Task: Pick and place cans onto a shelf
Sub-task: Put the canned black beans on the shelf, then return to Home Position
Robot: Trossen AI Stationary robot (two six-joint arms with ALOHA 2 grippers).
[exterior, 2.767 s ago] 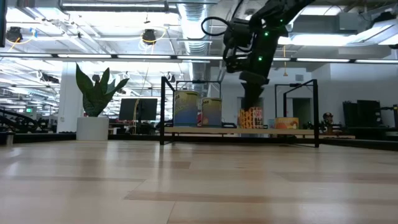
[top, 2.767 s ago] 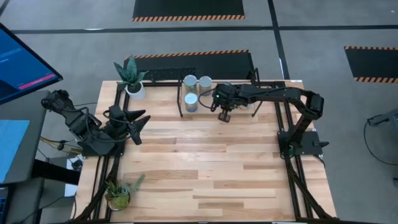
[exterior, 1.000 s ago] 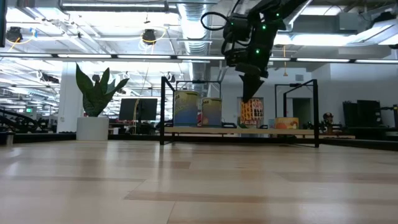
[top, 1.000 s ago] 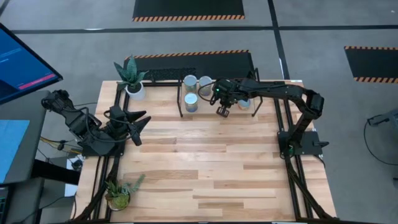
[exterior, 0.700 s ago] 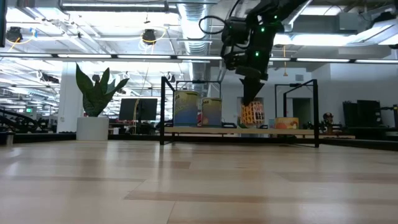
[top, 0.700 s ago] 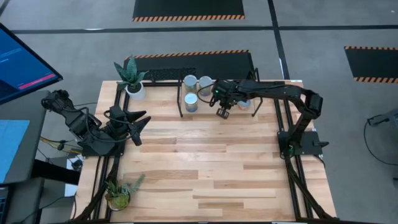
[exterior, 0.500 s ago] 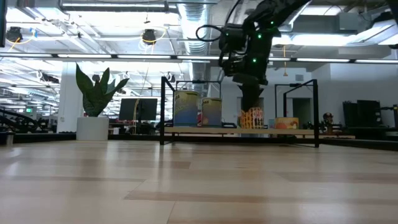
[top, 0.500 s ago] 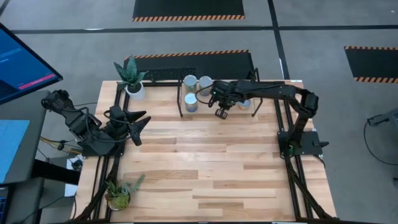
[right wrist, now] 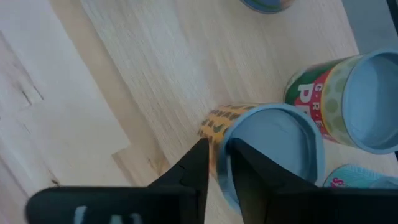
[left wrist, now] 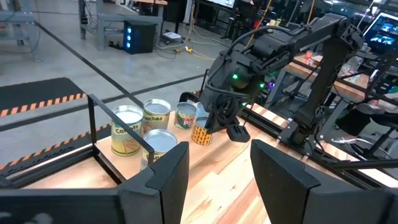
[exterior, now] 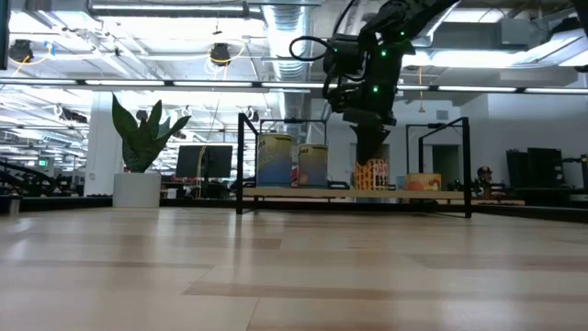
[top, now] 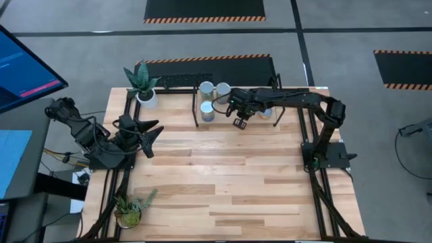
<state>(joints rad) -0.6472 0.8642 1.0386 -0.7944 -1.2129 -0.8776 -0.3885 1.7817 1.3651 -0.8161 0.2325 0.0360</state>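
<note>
A small can with an orange patterned side (exterior: pixel 371 176) stands on the shelf board (exterior: pixel 303 193) at the table's far edge. My right gripper (right wrist: pixel 219 152) points down at it from above, its fingers at the can's rim. Three cans with silver tops (top: pixel 206 88) (top: pixel 223 88) (top: pixel 207 110) stand on the shelf's left part. A green and red can (right wrist: pixel 348 102) stands just beside the orange one. My left gripper (left wrist: pixel 217 180) waits open at the table's left edge (top: pixel 150 133), holding nothing. My right gripper has the orange can's rim (right wrist: pixel 222 144) between its two fingers, one finger (right wrist: pixel 198 163) outside on the patterned side and the other (right wrist: pixel 252 171) over the recessed top. The fingers slant steeply down from above. The can stands upright, its bottom on the shelf board.
A white-potted plant (top: pixel 143 84) stands at the far left corner and a smaller plant (top: pixel 129 209) at the near left. The shelf's black frame posts (exterior: pixel 241 161) (exterior: pixel 468 165) rise beside the cans. The wide wooden tabletop (top: pixel 223 175) lies in front of the shelf.
My right gripper has opened a little over the shelf and shifted slightly toward the table's left, staying on the orange can. In the low view the fingers stay at about the same height over the can, which stands on the shelf board.
</note>
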